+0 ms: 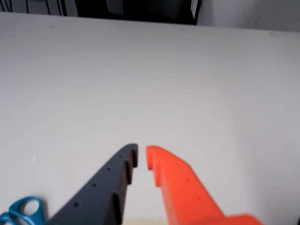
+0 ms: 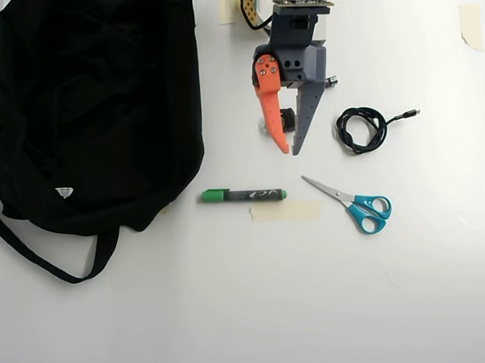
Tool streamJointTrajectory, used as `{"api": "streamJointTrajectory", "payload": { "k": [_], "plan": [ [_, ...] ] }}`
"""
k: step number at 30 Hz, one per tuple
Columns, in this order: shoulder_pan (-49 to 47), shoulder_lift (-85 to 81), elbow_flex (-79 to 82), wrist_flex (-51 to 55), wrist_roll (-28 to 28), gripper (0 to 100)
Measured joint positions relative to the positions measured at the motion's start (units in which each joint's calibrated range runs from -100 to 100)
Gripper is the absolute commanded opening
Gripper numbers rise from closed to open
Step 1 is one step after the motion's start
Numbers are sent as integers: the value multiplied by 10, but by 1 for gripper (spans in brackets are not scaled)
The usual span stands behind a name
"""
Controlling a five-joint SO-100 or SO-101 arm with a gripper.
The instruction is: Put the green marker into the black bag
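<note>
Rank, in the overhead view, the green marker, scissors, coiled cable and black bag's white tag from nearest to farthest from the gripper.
From the gripper:
1. Green marker, just below.
2. Coiled cable, right; scissors, lower right: too close to call.
3. White tag on the black bag, far left.

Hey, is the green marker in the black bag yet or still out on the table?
Still out. The green marker lies flat on the table, right of the black bag in the overhead view, untouched.

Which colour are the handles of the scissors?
The scissors have bright blue handles, best visible in the overhead view.
</note>
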Motion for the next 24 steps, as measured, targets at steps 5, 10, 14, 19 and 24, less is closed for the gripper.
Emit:
{"api": "streamJointTrajectory", "payload": {
  "k": [5, 10, 14, 19, 24],
  "plan": [
    [0, 9, -1, -22, 0, 2],
    [-1, 36, -31, -24, 0, 2],
    [8, 65, -61, -27, 0, 2],
    [10, 95, -101, -27, 0, 2],
    [11, 115, -132, -27, 0, 2]
  ]
}}
